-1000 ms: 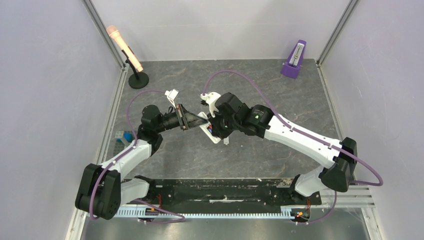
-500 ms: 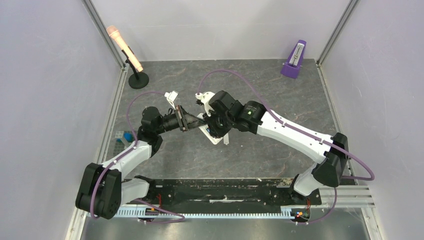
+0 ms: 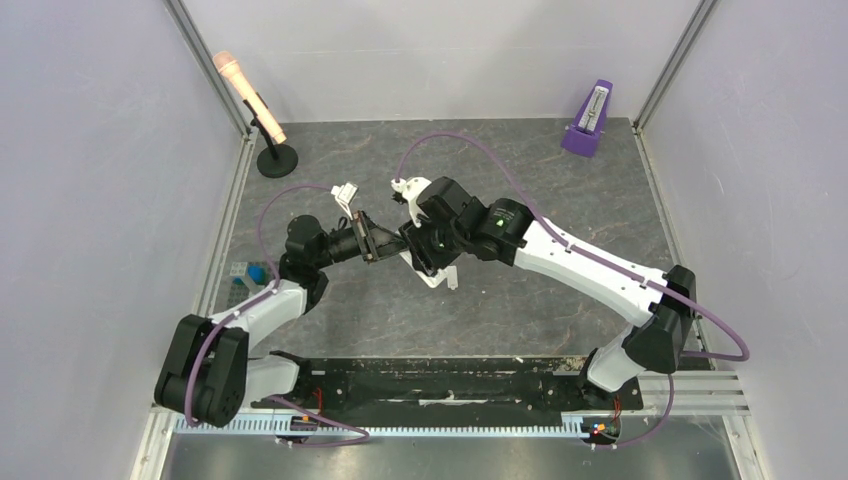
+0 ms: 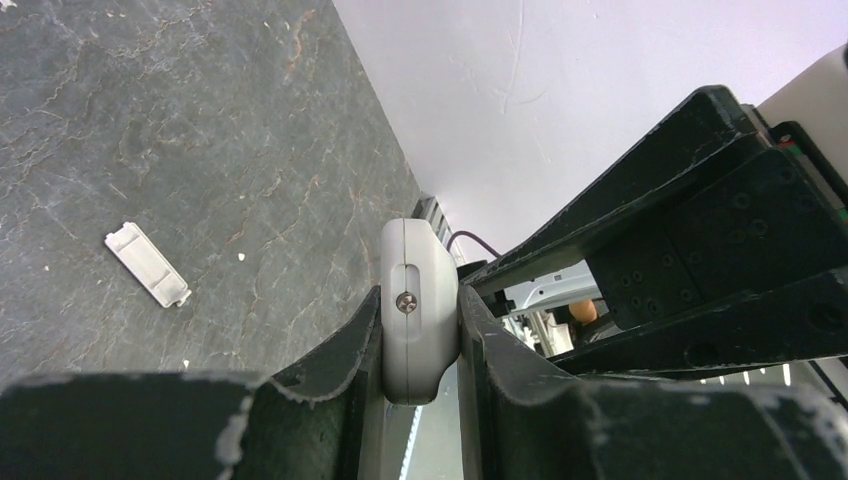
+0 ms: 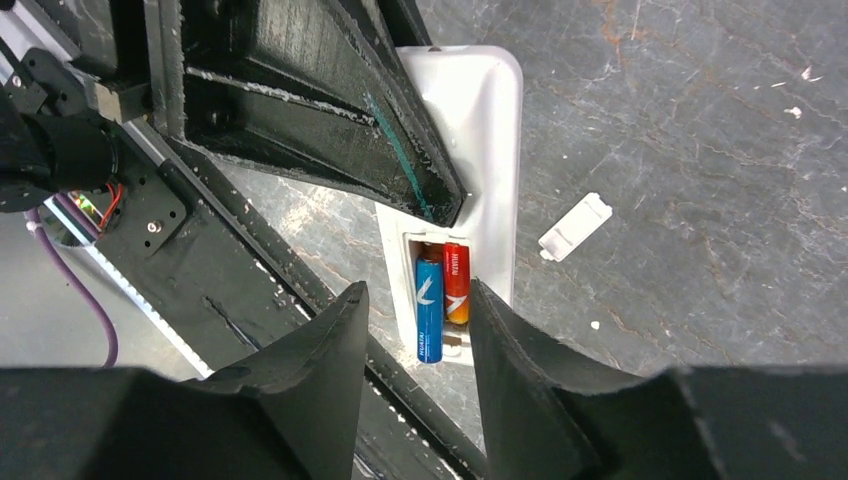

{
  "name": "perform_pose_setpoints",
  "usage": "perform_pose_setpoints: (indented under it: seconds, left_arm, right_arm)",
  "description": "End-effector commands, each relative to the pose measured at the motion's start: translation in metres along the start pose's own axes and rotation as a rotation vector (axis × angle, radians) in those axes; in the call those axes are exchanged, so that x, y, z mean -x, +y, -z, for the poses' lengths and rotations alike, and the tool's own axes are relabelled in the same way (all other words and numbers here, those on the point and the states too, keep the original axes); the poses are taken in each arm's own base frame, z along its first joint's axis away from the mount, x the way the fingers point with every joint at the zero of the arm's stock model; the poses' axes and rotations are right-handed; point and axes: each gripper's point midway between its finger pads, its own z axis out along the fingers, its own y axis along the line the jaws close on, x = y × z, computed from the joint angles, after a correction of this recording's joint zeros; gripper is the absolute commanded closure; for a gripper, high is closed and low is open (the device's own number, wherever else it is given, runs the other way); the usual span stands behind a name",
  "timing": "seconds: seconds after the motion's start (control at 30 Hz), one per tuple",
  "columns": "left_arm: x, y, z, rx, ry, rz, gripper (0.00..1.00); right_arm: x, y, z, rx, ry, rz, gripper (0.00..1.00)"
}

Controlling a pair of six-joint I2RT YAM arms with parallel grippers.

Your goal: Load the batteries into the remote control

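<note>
The white remote control (image 5: pixel 480 120) is held off the floor with its back up and its battery bay uncovered. My left gripper (image 4: pixel 420 300) is shut on its front and back faces. Two batteries lie side by side in the bay: a blue one (image 5: pixel 429 305) and a red-orange one (image 5: pixel 456 283), the blue reaching further toward the bay's end. Just above them, my right gripper (image 5: pixel 415 297) is open, a finger on each side of the bay and nothing held. In the top view both grippers (image 3: pixel 385 243) (image 3: pixel 425 255) meet at the table's middle.
The white battery cover (image 5: pixel 575 227) lies loose on the grey floor beside the remote, also seen as the cover (image 4: pixel 147 264) in the left wrist view. A microphone on a stand (image 3: pixel 250 100) is at the back left, a purple metronome (image 3: pixel 590 120) at the back right.
My right gripper was shut over the bay and has now opened. Its arm shifted slightly left and back. The left gripper kept its hold on the remote.
</note>
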Motion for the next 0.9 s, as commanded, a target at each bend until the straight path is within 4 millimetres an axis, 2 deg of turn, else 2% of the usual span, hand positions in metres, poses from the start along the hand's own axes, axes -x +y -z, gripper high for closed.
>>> perform_pose_setpoints:
  seconds: [0.0, 0.1, 0.17, 0.3, 0.4, 0.5, 0.67, 0.87]
  left_arm:
    - [0.010, -0.012, -0.004, -0.052, -0.035, 0.008, 0.98]
    - [0.015, -0.013, -0.006, -0.061, -0.055, 0.032, 0.98]
    - [0.019, -0.017, -0.006, -0.074, -0.076, 0.044, 0.98]
    - [0.032, -0.032, -0.006, -0.105, -0.134, 0.058, 0.98]
    - [0.044, -0.045, -0.003, -0.117, -0.184, 0.071, 0.98]
    - [0.056, -0.057, -0.002, -0.115, -0.223, 0.098, 0.98]
    - [0.072, -0.079, 0.004, -0.117, -0.291, 0.132, 0.98]
    - [0.082, -0.094, 0.007, -0.144, -0.322, 0.187, 0.98]
  right_arm:
    - [0.035, -0.004, 0.031, -0.012, -0.127, -0.052, 0.55]
    - [0.043, -0.011, 0.046, -0.009, -0.170, -0.109, 0.51]
    - [0.043, -0.022, 0.055, -0.031, -0.198, -0.159, 0.47]
    - [0.024, -0.047, 0.060, -0.053, -0.249, -0.292, 0.36]
    - [0.016, -0.053, 0.063, 0.003, -0.319, -0.391, 0.30]
    - [0.018, -0.049, 0.070, 0.080, -0.404, -0.475, 0.25]
    - [0.041, -0.032, 0.088, 0.247, -0.583, -0.583, 0.18]
    - [0.062, -0.020, 0.108, 0.393, -0.726, -0.651, 0.15]
